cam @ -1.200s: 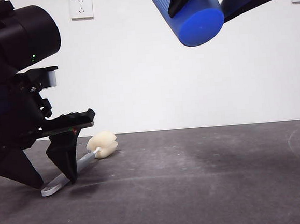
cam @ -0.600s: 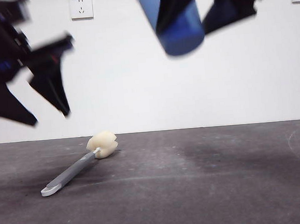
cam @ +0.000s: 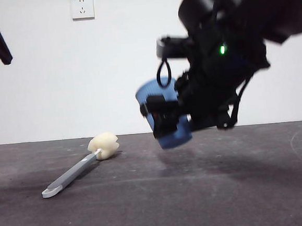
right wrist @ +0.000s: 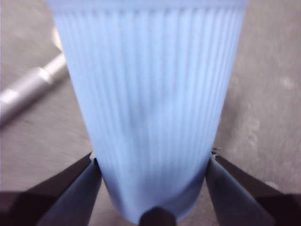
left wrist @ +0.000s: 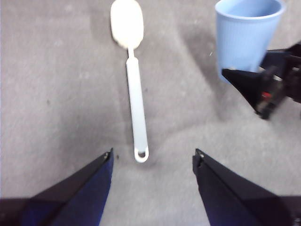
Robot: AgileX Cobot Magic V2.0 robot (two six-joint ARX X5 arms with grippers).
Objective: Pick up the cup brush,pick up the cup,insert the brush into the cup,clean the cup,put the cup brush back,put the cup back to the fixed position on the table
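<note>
We've got the right claw (right wrist: 153, 188) pinching the cup (cam: 164, 114) near its base, jaws on both ribbed sides, cup tilted in the air just above the surface (cam: 225, 191), not yet touching it. Left claw (left wrist: 153, 157) is spread, holding nothing, up high over the brush (cam: 79, 168). Brush lies flat on the surface, well apart from the cup, sponge head toward the back wall, looped handle end nearer the camera, long axis running diagonally. Risks, as we judge it: the cup is tilted, so if it's released now it lands on an edge and tips or rolls; a descent that's too hard could jam the base and shift the grip.
</note>
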